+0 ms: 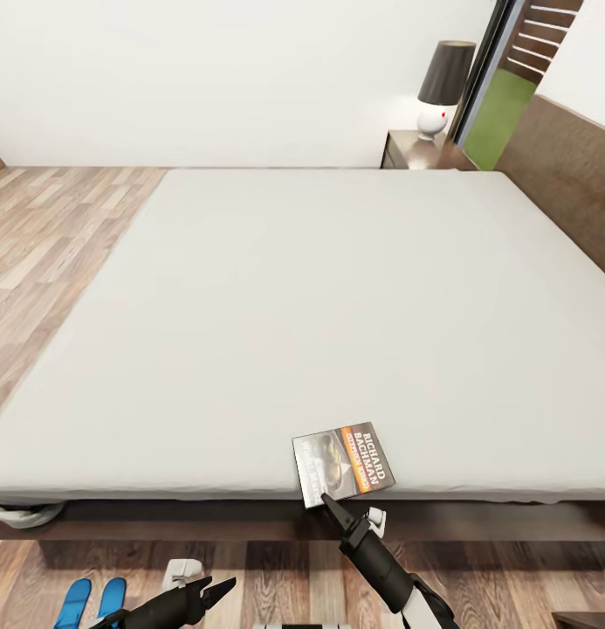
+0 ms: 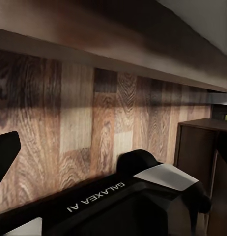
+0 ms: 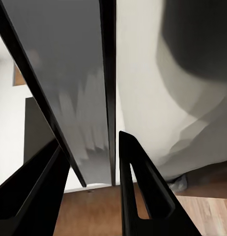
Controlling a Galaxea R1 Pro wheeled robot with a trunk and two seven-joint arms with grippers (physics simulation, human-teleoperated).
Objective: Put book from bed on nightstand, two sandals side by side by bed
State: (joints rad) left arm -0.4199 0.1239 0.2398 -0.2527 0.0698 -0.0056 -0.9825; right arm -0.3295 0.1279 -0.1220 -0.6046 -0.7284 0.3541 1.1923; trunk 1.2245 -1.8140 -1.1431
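The book [image 1: 343,462] is being taken first, judging by where the right gripper [image 1: 331,505] is being held: at the bed's near edge, its fingers closed on the book's near corner. In the right wrist view the two dark fingers [image 3: 138,191] are being held parted, with the book's thin edge and its underside seen between them, so the gripper is closed on the book and the book is being held. The next move would call for the book to be carried to the nightstand [image 1: 424,150] at the bed's far corner beside the headboard, where a lamp [image 1: 442,87] is standing. The book is being held over the grey mattress [image 1: 293,297], slightly overhanging the near edge; its dark cover, orange band and white lettering are being shown face up. The left gripper [image 1: 222,589] is being held low over the floor, parted and empty. The two blue sandals [image 1: 92,601] are lying side by side beside the bed's near edge.
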